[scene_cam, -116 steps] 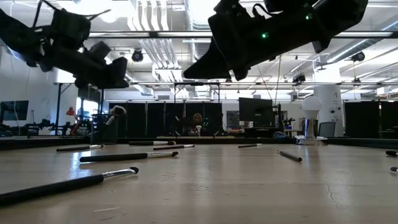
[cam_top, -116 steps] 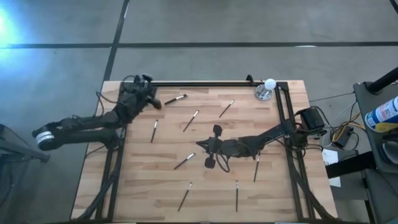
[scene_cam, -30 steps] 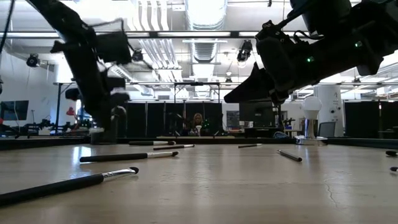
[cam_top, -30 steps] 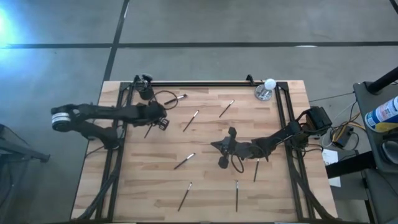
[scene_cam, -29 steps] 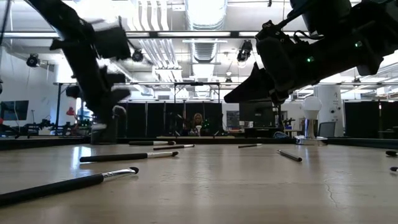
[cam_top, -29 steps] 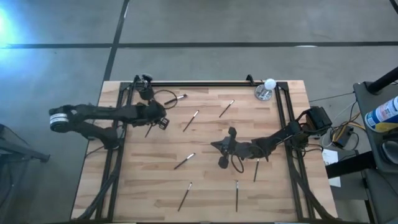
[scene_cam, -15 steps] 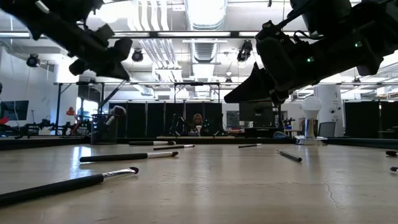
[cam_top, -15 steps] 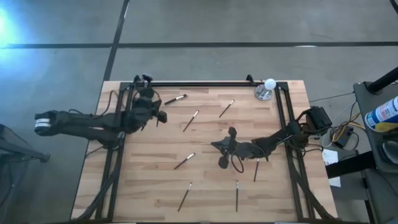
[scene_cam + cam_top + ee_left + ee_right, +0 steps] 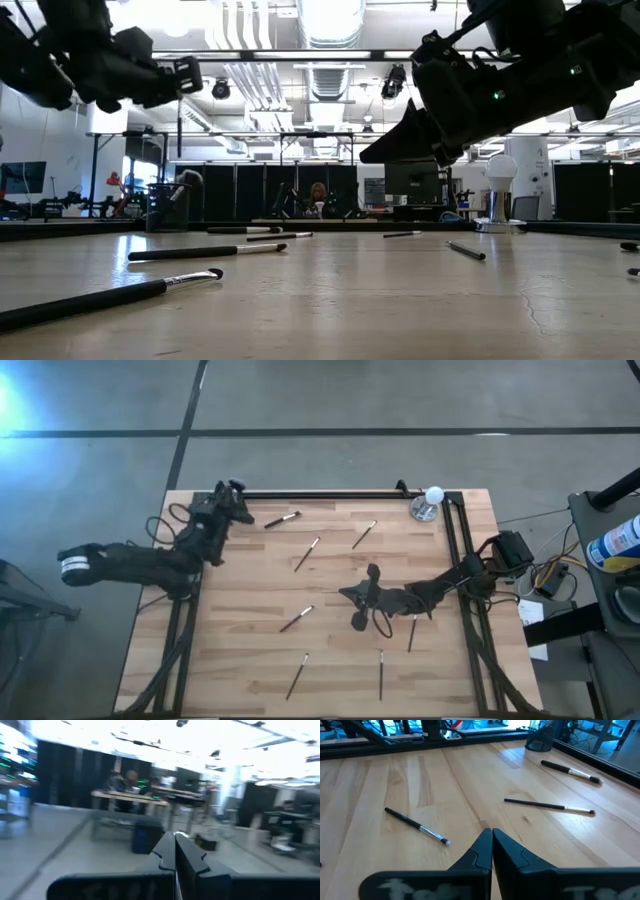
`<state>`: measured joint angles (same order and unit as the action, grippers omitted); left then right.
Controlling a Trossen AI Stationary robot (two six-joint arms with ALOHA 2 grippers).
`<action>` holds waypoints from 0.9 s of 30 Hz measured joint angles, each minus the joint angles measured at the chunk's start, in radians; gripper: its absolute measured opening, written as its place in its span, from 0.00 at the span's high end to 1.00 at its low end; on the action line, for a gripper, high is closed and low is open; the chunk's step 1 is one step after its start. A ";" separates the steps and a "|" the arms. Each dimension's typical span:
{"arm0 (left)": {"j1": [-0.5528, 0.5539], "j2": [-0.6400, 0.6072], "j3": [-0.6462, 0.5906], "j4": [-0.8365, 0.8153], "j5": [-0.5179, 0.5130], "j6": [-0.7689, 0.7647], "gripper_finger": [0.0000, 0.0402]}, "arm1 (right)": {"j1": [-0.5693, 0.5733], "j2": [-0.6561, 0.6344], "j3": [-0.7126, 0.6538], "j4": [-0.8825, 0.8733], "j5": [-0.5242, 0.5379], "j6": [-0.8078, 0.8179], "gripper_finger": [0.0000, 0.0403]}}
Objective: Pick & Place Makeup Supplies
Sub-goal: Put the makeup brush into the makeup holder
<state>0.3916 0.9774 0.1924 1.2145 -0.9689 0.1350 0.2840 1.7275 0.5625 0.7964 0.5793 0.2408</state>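
Across a butcher-block surface (image 9: 330, 660) framed by black rails, two dark arms work above a scatter of makeup brushes. Taking the small black mesh cup (image 9: 160, 207) at the far left corner as landmark: the left gripper (image 9: 237, 503), clenched on a thin brush, hangs raised just beside the cup, its wrist camera looking out over the room. The right gripper (image 9: 362, 598), clenched on nothing, hovers well away from the cup over the middle of the surface, nose pointed toward it.

Seven brushes show from above. One (image 9: 283, 519) lies nearest the cup, two more (image 9: 307, 554) (image 9: 364, 534) farther along the back half, one (image 9: 296, 619) mid-surface, and three (image 9: 297, 675) (image 9: 380, 673) (image 9: 411, 632) toward the near edge, well apart from the cup. A fluffy-headed brush (image 9: 183, 183) stands in the cup. A white ball on a silver base (image 9: 430, 503) sits at the corner opposite the cup.

Risks, as judged: the handles are thin and lie flat, so fingertips descending off-centre could roll a brush aside or pinch only wood. A tilted brush could snag the rim and tip the cup over.
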 joint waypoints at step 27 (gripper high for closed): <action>0.473 0.507 0.092 0.318 0.226 0.106 1.00 | -0.006 0.000 0.035 0.075 -0.002 -0.278 0.98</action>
<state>0.8642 1.4847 0.2841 1.5328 -0.7430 0.2414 0.2783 1.7275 0.5977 0.8709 0.5771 -0.0368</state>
